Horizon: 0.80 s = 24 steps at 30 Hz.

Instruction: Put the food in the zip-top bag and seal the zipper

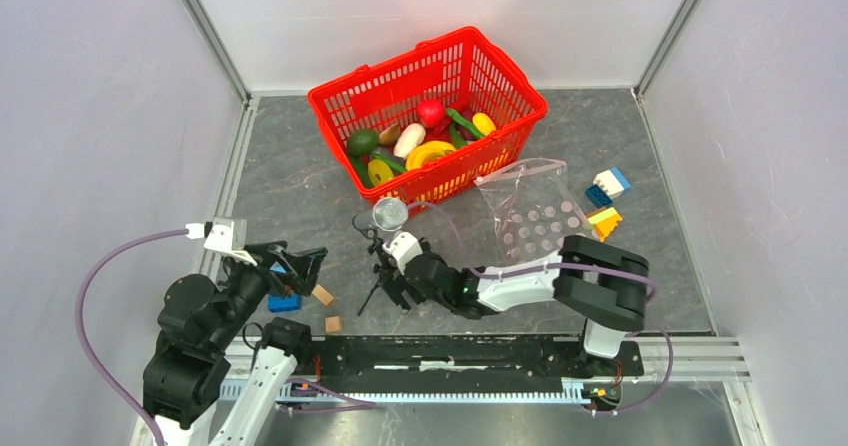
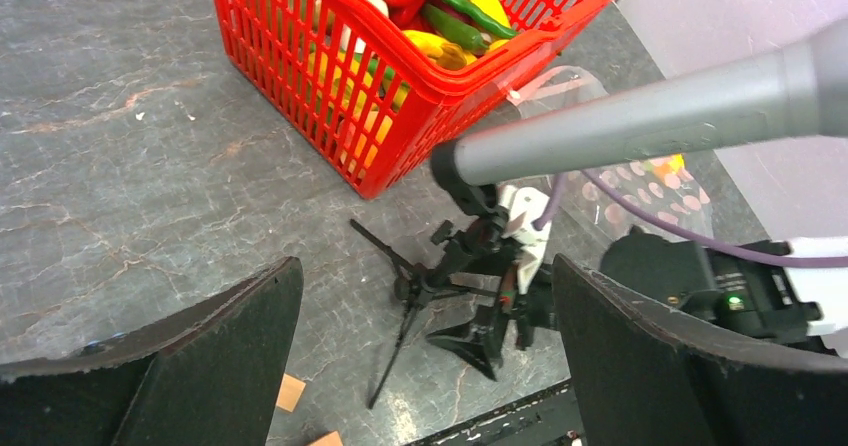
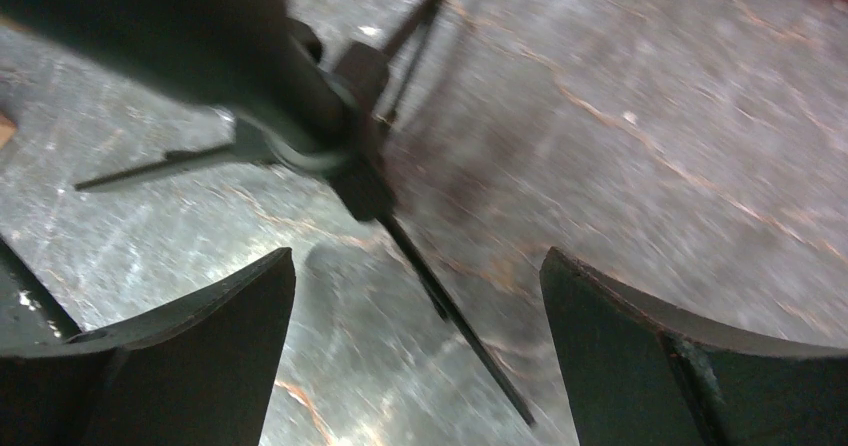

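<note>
- Grey stone-look table (image 1: 300,181): filled most of the top view.
- Red plastic mesh basket (image 1: 392,62): upper centre of the top view. It held all the small glossy toy fruit & veg (image 1: 420,136) (red, yellow, green, white); none seen in the bag yet.
- Clear floppy zip-top bag w/ rows of pale dots (image 1: 535,206): flat on the table, right of centre, upper corner just beside the basket's lower right wall. Long axis ran upper left to lower right; its lower edge went under the right forearm.
- Right gripper (image 3: 416,261): centre of the top view, jaws spread wide, holding nothing. Wrist view blurred; thin black tripod legs lay under the gap, apparently ungripped.
- Left gripper (image 2: 428,264): lower left of the top view, jaws also wide apart, empty.
- Key relation: basket lay straight up-frame from the right gripper, bag up and to the right. Right arm nearer both; prob. the one to pick first.
- Grey mic-like cylinder on small black tripod (image 1: 390,213): stood just above the right gripper, in the way of a reach to the basket.
- Pale zipper strip (image 1: 510,170): seemed to follow the bag's upper edge; couldn't tell if open or sealed.
</note>
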Motion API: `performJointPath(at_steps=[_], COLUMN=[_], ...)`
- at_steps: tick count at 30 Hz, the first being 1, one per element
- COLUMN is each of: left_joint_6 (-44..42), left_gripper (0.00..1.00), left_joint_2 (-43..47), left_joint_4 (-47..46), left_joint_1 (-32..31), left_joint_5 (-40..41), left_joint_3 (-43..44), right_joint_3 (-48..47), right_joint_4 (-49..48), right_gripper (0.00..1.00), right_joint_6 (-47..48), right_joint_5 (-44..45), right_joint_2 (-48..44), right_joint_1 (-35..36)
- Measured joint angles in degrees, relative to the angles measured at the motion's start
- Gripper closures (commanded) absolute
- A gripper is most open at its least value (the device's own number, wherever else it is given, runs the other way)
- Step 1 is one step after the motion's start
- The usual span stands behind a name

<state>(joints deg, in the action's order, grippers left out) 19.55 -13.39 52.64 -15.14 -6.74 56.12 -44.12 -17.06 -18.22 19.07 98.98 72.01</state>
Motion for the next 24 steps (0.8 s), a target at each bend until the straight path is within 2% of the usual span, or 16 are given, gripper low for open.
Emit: performJointPath(at_steps=[13, 24], left_joint_6=[0.59, 1.20], left_gripper=[0.00, 0.00], left_joint_2=[-0.68, 3.02], left_joint_4=[-0.17, -0.81], left_joint_1=[0.00, 0.00], left_joint_5=[0.57, 1.22], left_joint_3=[0.42, 6.54], right_joint_3=[-20.57, -27.96], right_joint_4=[-6.10, -7.74], right_gripper=[0.02, 0.02], right_joint_6=[0.07, -2.58], right_joint_5=[-8.57, -9.38], right_joint_2=[19.21, 24.92], right_joint_1=[0.26, 0.42])
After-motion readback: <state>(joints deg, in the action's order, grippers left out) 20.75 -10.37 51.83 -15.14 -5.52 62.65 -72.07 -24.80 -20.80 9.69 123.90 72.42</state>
